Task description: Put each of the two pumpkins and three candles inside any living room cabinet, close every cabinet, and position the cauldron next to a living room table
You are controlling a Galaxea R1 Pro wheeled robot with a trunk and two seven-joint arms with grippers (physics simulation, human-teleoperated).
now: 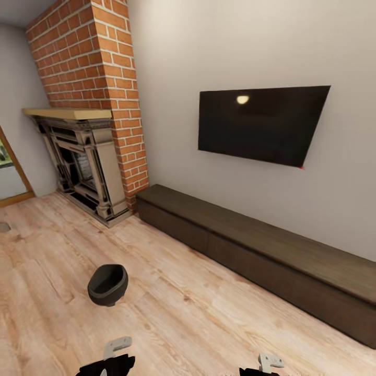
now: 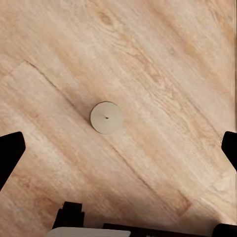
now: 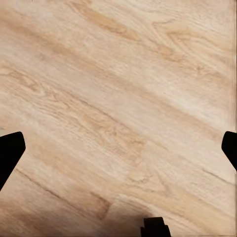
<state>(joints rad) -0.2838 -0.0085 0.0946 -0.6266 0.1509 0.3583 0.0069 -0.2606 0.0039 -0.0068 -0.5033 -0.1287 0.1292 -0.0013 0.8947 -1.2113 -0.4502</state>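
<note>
A matte-black cauldron (image 1: pixel 107 284) stands upright on the wood-plank floor, well short of the long low dark-brown cabinet (image 1: pixel 261 245) along the wall. Both cabinet fronts look shut. A stubby beige candle (image 2: pixel 106 117) stands on the floor straight below my left gripper (image 2: pixel 118 148), seen end-on with its wick showing. That gripper is open, its dark fingertips (image 2: pixel 10 153) wide apart and well above the candle. My right gripper (image 3: pixel 118 148) is also open over bare planks, holding nothing. The pumpkins and the table are out of view.
A brick chimney with an ornate beige fireplace (image 1: pixel 83 162) fills the back left corner. A black TV (image 1: pixel 261 122) hangs on the wall above the cabinet. A glass door edge (image 1: pixel 8 177) shows at far left. Open floor lies between me and the cabinet.
</note>
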